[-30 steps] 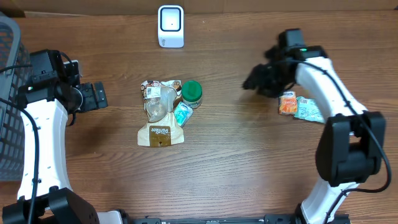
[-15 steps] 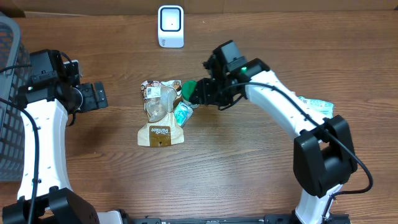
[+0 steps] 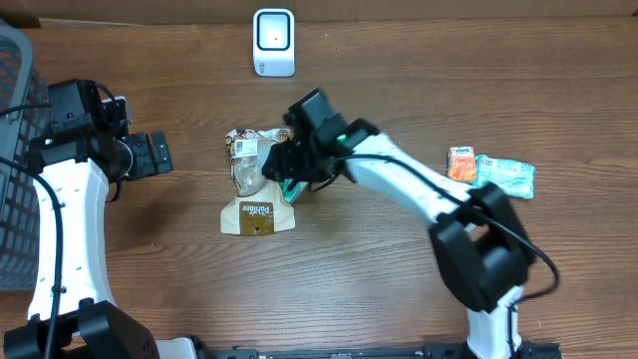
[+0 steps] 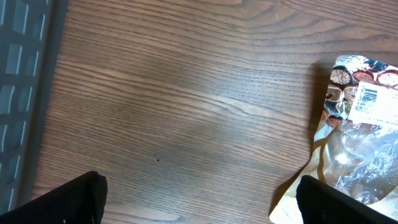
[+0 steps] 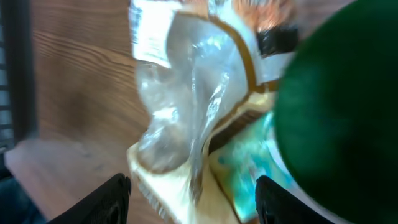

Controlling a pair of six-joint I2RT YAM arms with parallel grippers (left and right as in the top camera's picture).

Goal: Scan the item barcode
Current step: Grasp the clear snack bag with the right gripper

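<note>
Seeing right gripper low over the pile mid-table, arm stretched across from the right side. Fingers spread in right wrist view, pinching nothing. Looking straight down between them at clear-fronted pouch, teal packet and a green lid filling the right of that view, blurred.

Found pouch lying flat, tan end toward the near edge, white barcode label on its far end, face up. Same label readable from left wrist. Teal packet touching pouch's right edge, partly under the right gripper.

Spotted white scanner at the far table edge, well apart from the pile, beyond it.

Left gripper hanging left of the pouch, apart from it, jaws fully spread and empty; only bare wood table between them. Grey basket at far left edge.

Over on the right: orange packet and pale teal packet side by side, touching.
</note>
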